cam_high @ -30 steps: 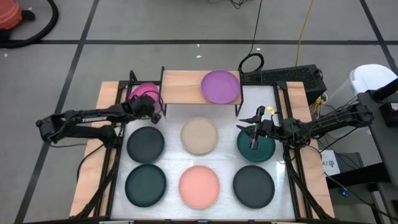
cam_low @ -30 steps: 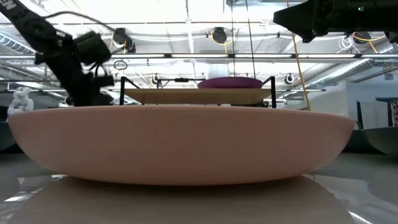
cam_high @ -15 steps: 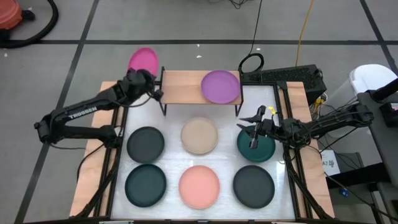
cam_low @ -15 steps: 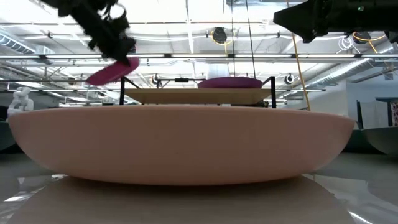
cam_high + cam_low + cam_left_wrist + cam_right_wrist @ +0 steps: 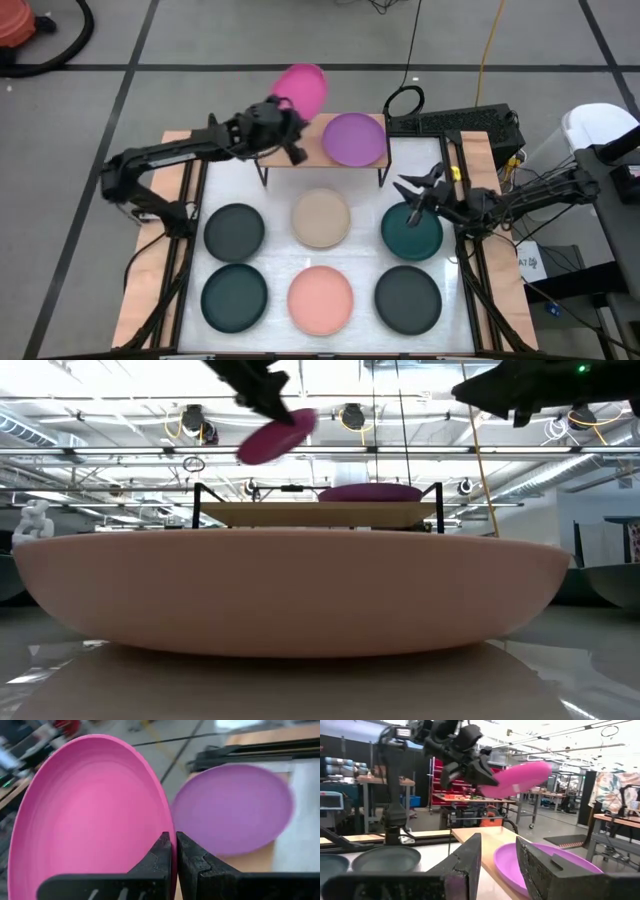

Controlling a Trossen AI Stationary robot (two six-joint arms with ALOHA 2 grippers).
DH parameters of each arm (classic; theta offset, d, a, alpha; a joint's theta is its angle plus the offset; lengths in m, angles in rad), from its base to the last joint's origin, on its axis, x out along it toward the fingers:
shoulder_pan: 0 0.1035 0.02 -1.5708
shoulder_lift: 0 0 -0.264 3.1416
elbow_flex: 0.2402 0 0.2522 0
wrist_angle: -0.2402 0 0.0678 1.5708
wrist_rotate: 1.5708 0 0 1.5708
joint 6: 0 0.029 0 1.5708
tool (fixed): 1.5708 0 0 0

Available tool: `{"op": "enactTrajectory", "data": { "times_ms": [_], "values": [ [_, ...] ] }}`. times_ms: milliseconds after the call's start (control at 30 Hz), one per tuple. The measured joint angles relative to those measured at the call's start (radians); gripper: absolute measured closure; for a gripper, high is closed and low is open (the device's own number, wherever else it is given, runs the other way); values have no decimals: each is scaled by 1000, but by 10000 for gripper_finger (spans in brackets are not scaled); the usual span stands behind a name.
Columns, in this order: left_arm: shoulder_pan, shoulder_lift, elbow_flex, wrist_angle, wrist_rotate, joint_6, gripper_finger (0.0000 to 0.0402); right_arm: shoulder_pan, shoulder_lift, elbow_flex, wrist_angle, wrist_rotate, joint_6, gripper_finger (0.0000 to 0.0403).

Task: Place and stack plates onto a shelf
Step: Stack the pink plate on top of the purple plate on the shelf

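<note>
My left gripper [image 5: 289, 108] is shut on the magenta plate [image 5: 303, 88], which is held high in the air over the left part of the shelf [image 5: 315, 150]. The purple plate [image 5: 355, 138] lies flat on the right half of the light-wood shelf. My right gripper [image 5: 412, 186] hovers open above the teal plate [image 5: 412, 234] at the table's right, with nothing between its fingers [image 5: 470, 865]. In the low view the magenta plate [image 5: 276, 437] hangs slanted above the shelf [image 5: 320, 514]. My left gripper pinches the magenta plate's rim [image 5: 171, 831] between its two fingers, one finger inside the dish and one on its underside. The fingers come from the table's left, slanting slightly down. The plate is lifted clear and tilted, its free edge [image 5: 308, 417] higher than the held edge.
On the white tabletop lie a beige plate [image 5: 321, 218], a salmon plate [image 5: 321, 298] and four dark plates [image 5: 234, 230] [image 5: 234, 296] [image 5: 408, 298]. The salmon plate [image 5: 290, 595] fills the low view's foreground. Black shelf legs [image 5: 381, 176] stand at the far middle.
My left gripper has risen and swung toward the table's right, from beside the shelf's left end to above the shelf, rolling as it went. The magenta plate went with it, lifted clear and now tilted. My right gripper has turned a little in place.
</note>
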Motion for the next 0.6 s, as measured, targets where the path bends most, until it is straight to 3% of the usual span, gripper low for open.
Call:
{"op": "enactTrajectory", "data": {
  "times_ms": [200,500,600],
  "values": [
    [-51,185,144,14,119,98,391,17,-36,0,-43,0,-1,298],
    [-71,371,238,35,168,187,391,36,-40,0,-47,0,-11,298],
    [-71,398,243,39,169,187,369,36,-40,0,-48,0,-11,298]
  ]
}}
